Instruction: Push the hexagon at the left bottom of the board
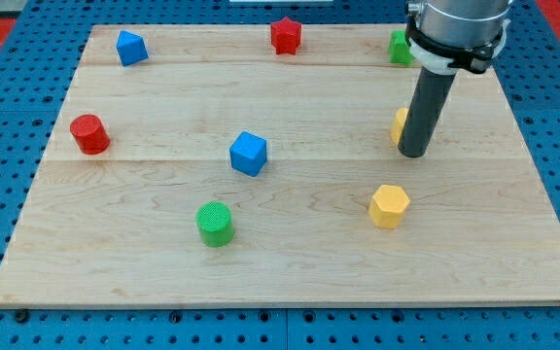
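A yellow hexagon block (389, 205) lies right of the board's centre, toward the view's bottom. My tip (413, 154) rests on the board above and slightly right of it, a short gap away. The rod hides most of another yellow block (399, 125) just to the tip's left. No hexagon shows in the bottom-left part of the board; the nearest block there is a green cylinder (215, 223).
A blue cube (248, 153) sits near the centre. A red cylinder (89, 133) is at the left. A blue block (130, 47), a red star (286, 35) and a partly hidden green block (400, 47) line the top of the wooden board (115, 262).
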### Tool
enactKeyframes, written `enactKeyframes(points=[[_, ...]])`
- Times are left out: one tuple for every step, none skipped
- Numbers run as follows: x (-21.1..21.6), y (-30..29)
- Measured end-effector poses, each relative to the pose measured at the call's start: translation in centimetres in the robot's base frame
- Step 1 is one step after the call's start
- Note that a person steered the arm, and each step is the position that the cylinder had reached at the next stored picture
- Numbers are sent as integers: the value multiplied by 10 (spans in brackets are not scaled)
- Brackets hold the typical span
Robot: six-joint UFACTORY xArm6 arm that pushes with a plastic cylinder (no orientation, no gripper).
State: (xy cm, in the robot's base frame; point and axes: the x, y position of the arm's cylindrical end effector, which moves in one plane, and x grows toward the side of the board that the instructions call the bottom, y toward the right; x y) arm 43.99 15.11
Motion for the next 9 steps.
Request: enactKeyframes(points=[[19,-22],[23,-30],[22,-30],[22,-30],[22,-32],[21,-74],[21,-116],[20,-35],[64,33]])
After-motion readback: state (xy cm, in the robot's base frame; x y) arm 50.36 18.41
